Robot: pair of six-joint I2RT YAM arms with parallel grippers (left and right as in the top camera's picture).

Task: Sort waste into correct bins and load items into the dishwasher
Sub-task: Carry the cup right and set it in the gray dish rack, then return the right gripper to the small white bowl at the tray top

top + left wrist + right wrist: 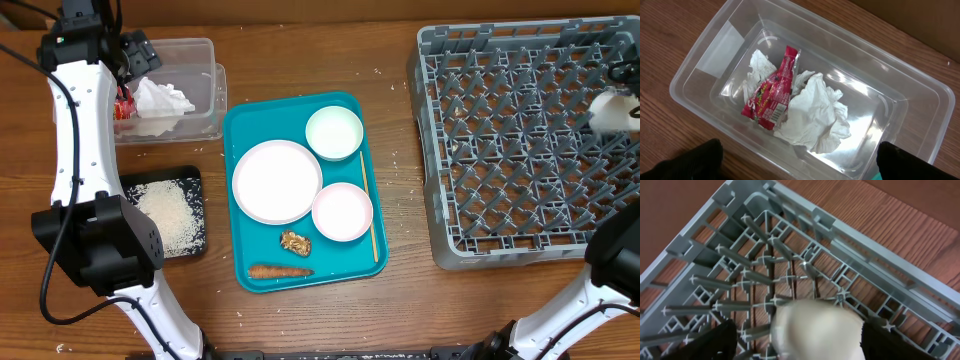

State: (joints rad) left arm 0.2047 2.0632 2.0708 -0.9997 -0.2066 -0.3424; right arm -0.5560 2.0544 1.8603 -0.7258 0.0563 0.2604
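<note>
My left gripper (800, 155) is open and empty above the clear plastic bin (920, 105), which holds a red wrapper (772, 90) and crumpled white tissues (815, 115). My right gripper (800, 337) is open wide over the grey dishwasher rack (790, 225). A blurred cream cup (817, 330) lies between its fingers, with a gap to the left finger. In the overhead view the cup (604, 108) is at the rack's right side. The teal tray (240, 125) holds a white plate (276, 180), two bowls (334, 132) (342, 211), a chopstick (368, 205), a walnut-like scrap (296, 241) and a carrot (278, 271).
A black tray of rice (170, 215) sits at the left, below the clear bin (205, 60). The rack (520, 140) fills the right side of the table. Crumbs lie scattered on the wood.
</note>
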